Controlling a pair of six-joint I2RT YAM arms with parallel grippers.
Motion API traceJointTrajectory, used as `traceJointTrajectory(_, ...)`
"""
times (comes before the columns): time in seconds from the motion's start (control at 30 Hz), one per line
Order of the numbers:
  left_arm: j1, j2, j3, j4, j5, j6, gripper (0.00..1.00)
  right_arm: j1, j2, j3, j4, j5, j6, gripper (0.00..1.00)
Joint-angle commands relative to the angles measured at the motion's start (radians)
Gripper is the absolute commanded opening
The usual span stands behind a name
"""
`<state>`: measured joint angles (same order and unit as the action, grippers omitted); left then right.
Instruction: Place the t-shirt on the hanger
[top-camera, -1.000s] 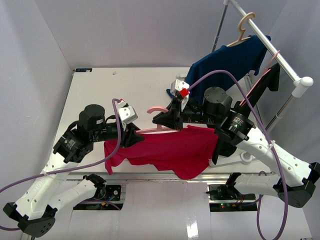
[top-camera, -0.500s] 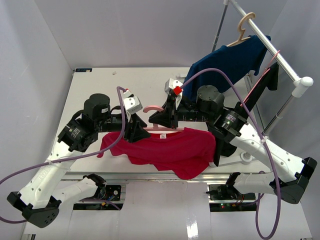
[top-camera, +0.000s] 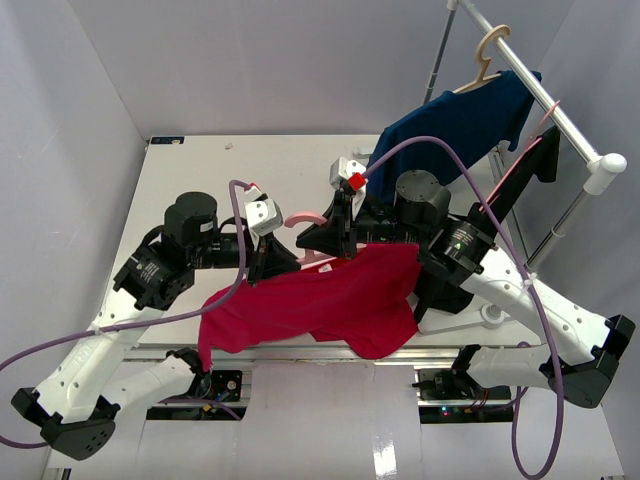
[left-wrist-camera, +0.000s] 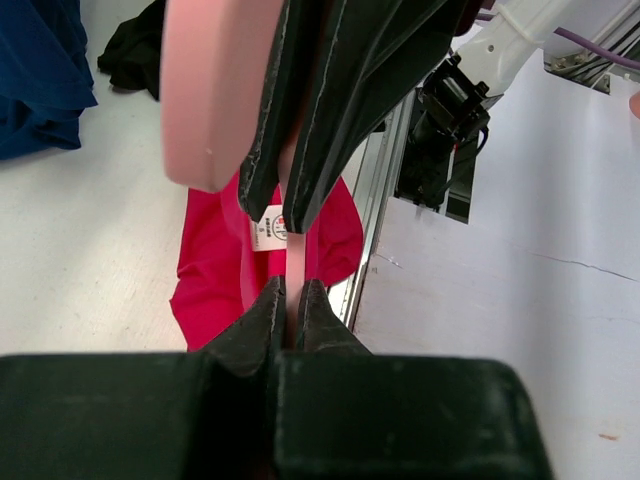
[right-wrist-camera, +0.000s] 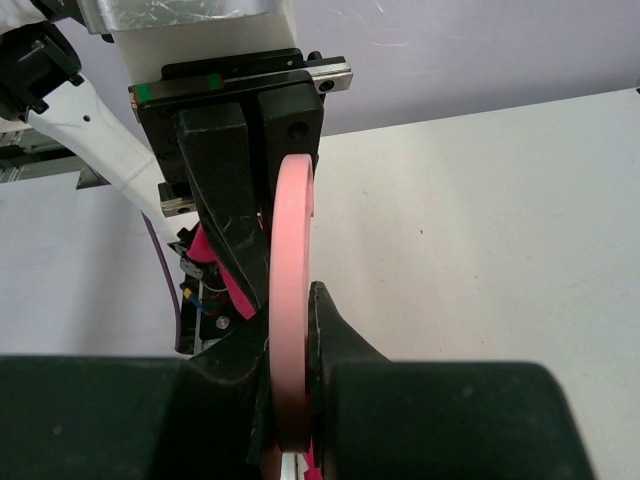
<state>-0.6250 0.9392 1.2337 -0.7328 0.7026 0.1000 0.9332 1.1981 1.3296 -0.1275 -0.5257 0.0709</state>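
Observation:
The crimson t-shirt (top-camera: 320, 300) hangs in a bunch below both grippers, over the table's front edge. Its white label (left-wrist-camera: 268, 228) shows in the left wrist view, with the red cloth (left-wrist-camera: 210, 280) below. The pale-pink hanger (top-camera: 305, 217) is held between the two grippers, with its hook sticking up. My left gripper (top-camera: 262, 268) is shut on a thin pink bar of the hanger (left-wrist-camera: 290, 270). My right gripper (top-camera: 338, 240) is shut on the hanger's curved pink part (right-wrist-camera: 290, 250). How the hanger sits inside the shirt is hidden by cloth and fingers.
A navy blue shirt (top-camera: 460, 120) hangs on a beige hanger (top-camera: 487, 55) from a white rack rail (top-camera: 560, 115) at the back right. A black garment (top-camera: 545, 155) hangs beside it. Purple cables (top-camera: 240, 230) loop over both arms. The white table (top-camera: 220, 170) lies behind.

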Motion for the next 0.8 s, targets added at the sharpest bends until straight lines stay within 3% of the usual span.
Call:
traceJointTrajectory(0.0,0.005,-0.071,-0.038,0.019,-0.012,0.003,0.0,-0.009,-0.065,0.046,0.034,0.049,-0.016,0.08)
traceJointTrajectory(0.07,0.005,-0.071,-0.039,0.016,-0.011,0.003,0.02,-0.01,-0.065,0.049,0.033,0.048,-0.017,0.08)
traceJointTrajectory(0.13,0.005,-0.059,-0.035,0.004,-0.01,0.003,0.24,-0.01,-0.059,0.056,0.034,0.05,-0.014,0.08)
traceJointTrajectory(0.27,0.005,-0.053,-0.028,-0.025,-0.042,0.006,0.37,-0.008,-0.046,0.065,0.052,0.05,0.003,0.08)
traceJointTrajectory(0.77,0.005,-0.091,-0.02,-0.087,-0.174,0.032,0.41,-0.01,-0.012,0.07,0.115,0.03,0.059,0.08)
